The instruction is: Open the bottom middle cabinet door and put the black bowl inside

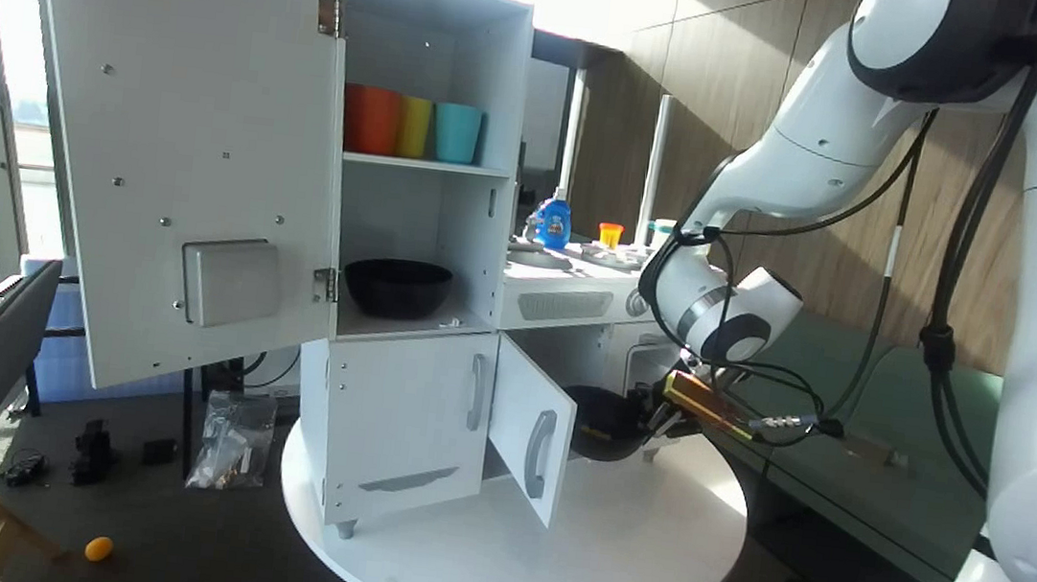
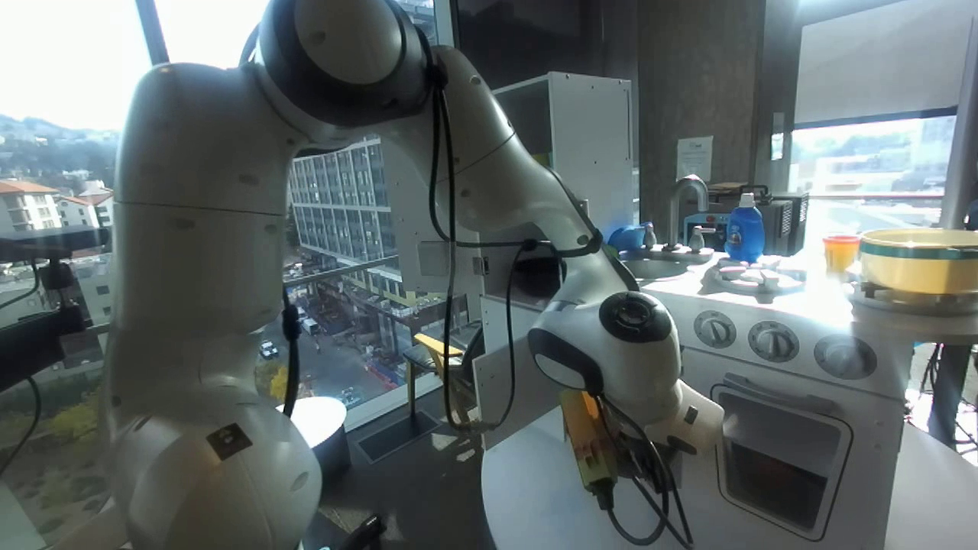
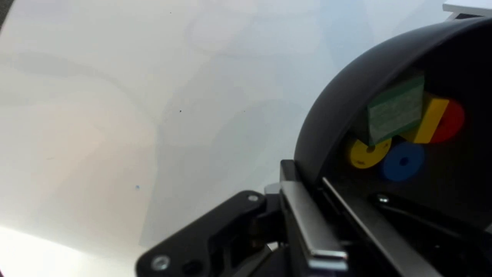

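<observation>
The pincer (image 3: 306, 178) clamps the black bowl (image 1: 603, 425) by its rim, likely so bowl and blocks (image 3: 396, 115) go in first; it's at the cupboard (image 1: 562, 355) beside the swung-out door (image 1: 515, 416), how deep I can't see from here

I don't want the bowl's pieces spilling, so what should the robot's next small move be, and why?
I'd probably ease the black bowl slowly toward the cabinet opening, keeping it steady: the bottom middle cabinet door already stands open, the gripper is pinching the bowl's wall, and coloured pieces inside the bowl could tip out.
</observation>
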You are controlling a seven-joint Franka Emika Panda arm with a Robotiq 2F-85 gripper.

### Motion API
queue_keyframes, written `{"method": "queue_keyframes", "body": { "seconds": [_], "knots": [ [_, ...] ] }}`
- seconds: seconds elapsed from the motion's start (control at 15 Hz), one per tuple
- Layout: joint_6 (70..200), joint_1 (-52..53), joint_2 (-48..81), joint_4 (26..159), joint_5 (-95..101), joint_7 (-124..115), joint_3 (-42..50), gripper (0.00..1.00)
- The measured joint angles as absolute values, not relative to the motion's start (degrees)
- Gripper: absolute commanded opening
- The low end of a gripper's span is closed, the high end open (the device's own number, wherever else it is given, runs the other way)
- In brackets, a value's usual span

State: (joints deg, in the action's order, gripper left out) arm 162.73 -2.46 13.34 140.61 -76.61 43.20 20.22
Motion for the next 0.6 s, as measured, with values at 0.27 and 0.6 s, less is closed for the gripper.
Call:
{"method": "queue_keyframes", "body": {
  "seconds": [0.27,0.6],
  "knots": [
    [165.55,0.4,11.78,141.34,-75.89,37.48,19.77,0.02],
    [170.71,4.35,10.45,142.04,-75.77,30.69,18.9,0.02]
  ]
}}
